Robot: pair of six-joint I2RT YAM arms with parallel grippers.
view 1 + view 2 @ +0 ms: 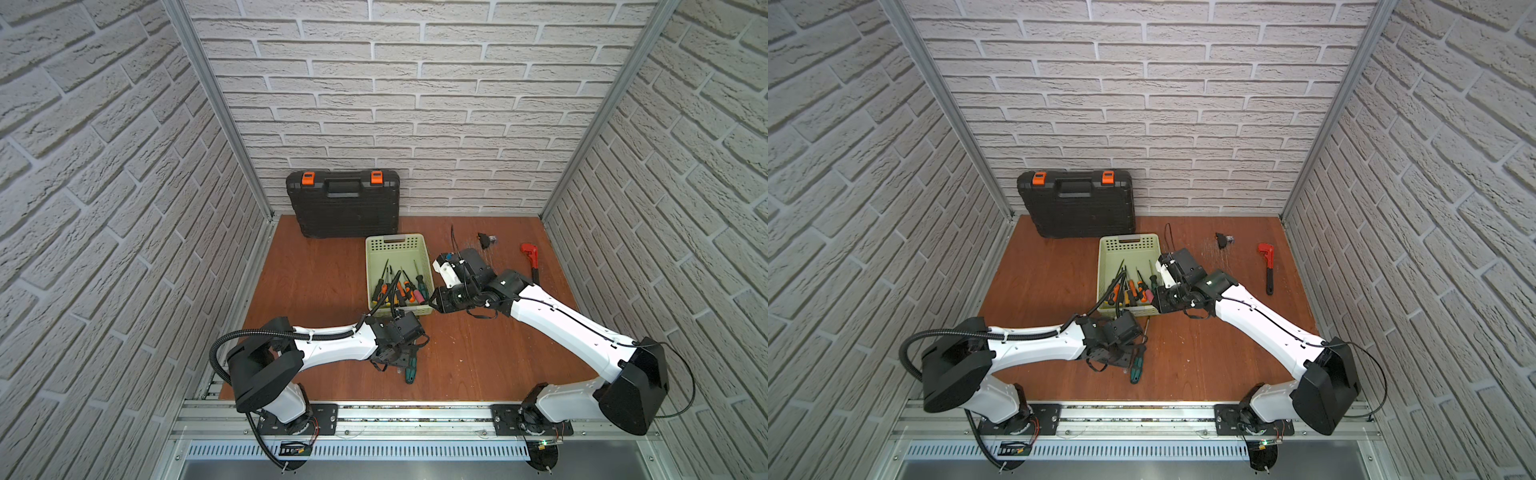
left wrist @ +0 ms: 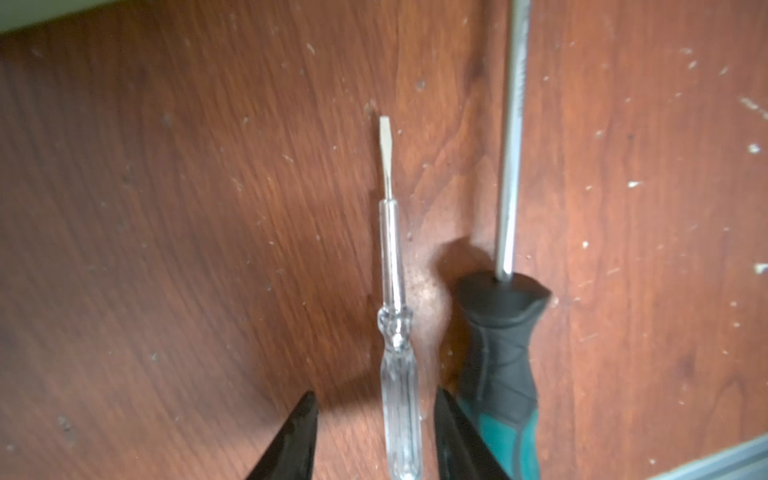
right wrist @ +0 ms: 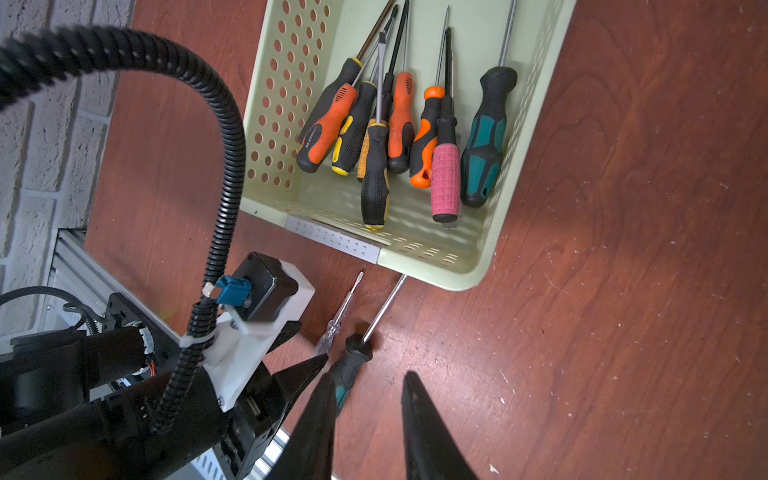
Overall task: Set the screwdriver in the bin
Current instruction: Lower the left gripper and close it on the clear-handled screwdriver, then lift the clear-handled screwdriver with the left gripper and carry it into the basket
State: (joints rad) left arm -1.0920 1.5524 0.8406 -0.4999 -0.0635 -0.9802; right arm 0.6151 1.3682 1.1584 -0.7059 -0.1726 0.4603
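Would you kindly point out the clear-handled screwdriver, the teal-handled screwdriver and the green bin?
clear-handled screwdriver (image 2: 401, 407): left wrist view, transparent handle.
teal-handled screwdriver (image 2: 498, 345): left wrist view, black grip.
green bin (image 3: 432, 272): right wrist view, near rim.

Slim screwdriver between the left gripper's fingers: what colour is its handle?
Transparent screwdriver handle; best in left wrist view.

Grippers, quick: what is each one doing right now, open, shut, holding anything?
Left gripper: open, jaws either side of the clear screwdriver, not gripping it yet.
Right gripper: open, holding nothing.
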